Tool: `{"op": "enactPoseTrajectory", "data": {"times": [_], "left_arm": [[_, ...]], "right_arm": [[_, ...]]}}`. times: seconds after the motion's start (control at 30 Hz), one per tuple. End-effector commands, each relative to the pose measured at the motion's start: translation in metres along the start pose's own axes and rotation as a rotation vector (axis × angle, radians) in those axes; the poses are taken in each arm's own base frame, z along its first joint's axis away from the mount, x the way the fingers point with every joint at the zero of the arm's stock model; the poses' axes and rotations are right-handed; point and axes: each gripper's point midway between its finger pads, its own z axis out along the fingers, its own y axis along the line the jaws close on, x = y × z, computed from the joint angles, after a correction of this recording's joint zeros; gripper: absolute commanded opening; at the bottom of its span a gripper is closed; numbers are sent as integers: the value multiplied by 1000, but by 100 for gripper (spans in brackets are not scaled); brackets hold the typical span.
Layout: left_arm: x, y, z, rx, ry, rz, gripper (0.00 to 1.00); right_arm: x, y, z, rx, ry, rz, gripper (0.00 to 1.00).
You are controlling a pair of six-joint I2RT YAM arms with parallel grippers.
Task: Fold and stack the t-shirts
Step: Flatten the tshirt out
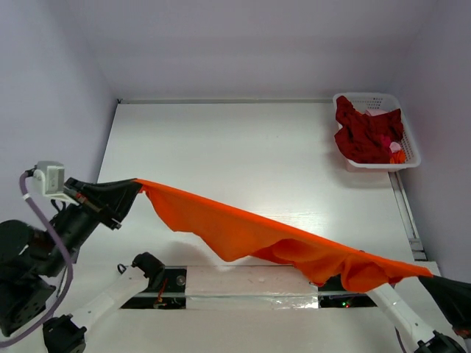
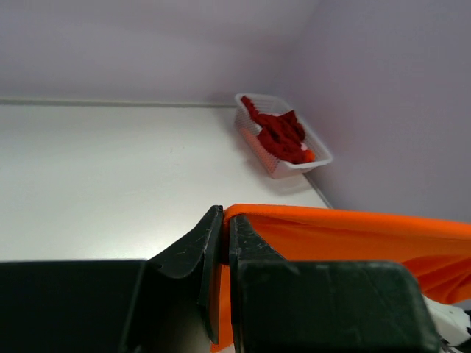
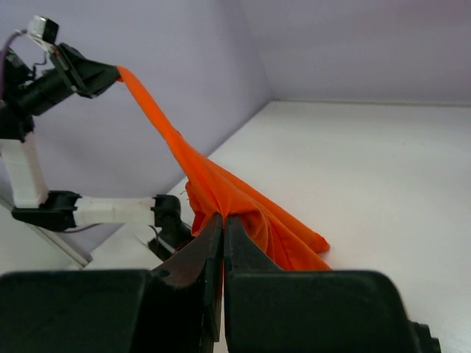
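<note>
The bright orange t-shirt (image 1: 250,232) hangs stretched in the air above the near part of the table, sagging in the middle. My left gripper (image 1: 136,187) is shut on its upper left end, with orange cloth (image 2: 353,235) pinched between the jaws of the left gripper (image 2: 224,213). At the lower right, my right gripper (image 1: 434,276) is shut on the other end. In the right wrist view the shirt (image 3: 221,191) bunches at the right gripper (image 3: 223,218) and rises toward the left gripper (image 3: 110,73). Dark red t-shirts (image 1: 364,136) lie crumpled in the basket.
The white lattice basket (image 1: 383,168) stands at the far right corner of the white table (image 1: 243,147), close to the right wall; it also shows in the left wrist view as the basket (image 2: 294,170). Walls close in on the left, back and right.
</note>
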Motion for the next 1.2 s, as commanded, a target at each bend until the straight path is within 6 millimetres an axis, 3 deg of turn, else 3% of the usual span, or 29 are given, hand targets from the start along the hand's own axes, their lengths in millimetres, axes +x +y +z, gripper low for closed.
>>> {"op": "enactPoseTrajectory", "data": {"times": [0.0,0.23,0.37,0.5,0.67,0.77,0.9,1.17], "left_arm": [[-55,4,-27,-49,-224,30,0],[-81,-17,-60,56,-320,31,0],[-83,-22,-69,91,-335,34,0],[-83,-26,-77,121,-344,30,0],[-93,-39,-94,186,-377,15,0],[-96,-36,-93,167,-386,10,0],[-86,-14,-68,41,-349,8,0],[-61,17,-26,-109,-293,-9,0]], "right_arm": [[-30,10,-27,-18,-131,-16,0],[-51,42,-58,-150,-222,-15,0],[-54,56,-79,-235,-252,21,0],[-61,59,-108,-325,-297,100,0],[-65,56,-119,-344,-320,133,0],[-66,58,-111,-351,-314,131,0],[-62,49,-87,-306,-281,129,0],[-48,17,-20,-142,-184,125,0]]}}
